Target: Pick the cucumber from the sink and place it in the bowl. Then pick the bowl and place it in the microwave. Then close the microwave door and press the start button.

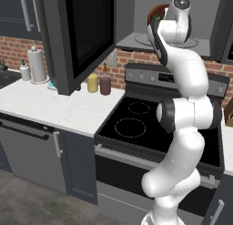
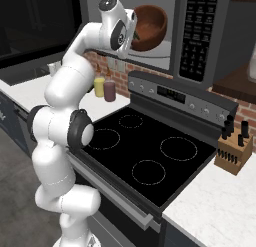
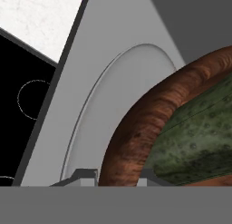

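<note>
My gripper (image 2: 134, 35) is shut on the rim of the reddish-brown bowl (image 2: 150, 26) and holds it tilted at the microwave (image 2: 197, 31) opening, above the grey floor. In the hand view the bowl's rim (image 3: 136, 132) runs between my fingertips (image 3: 86, 175). The dark green cucumber (image 3: 195, 141) lies inside the bowl. The round glass turntable (image 3: 104, 109) sits just beyond the rim. The microwave door (image 1: 77, 33) hangs wide open to the left. From the left base view the bowl (image 1: 157, 11) peeks out behind my hand. A dark edge of the sink (image 1: 5, 78) shows at the far left.
A black cooktop (image 2: 145, 151) with its control panel (image 2: 180, 98) lies under the microwave. Yellow and maroon canisters (image 1: 99, 84) stand on the white counter (image 1: 54, 105), with a paper towel roll (image 1: 37, 64) further left. A knife block (image 2: 232, 151) stands to the right of the stove.
</note>
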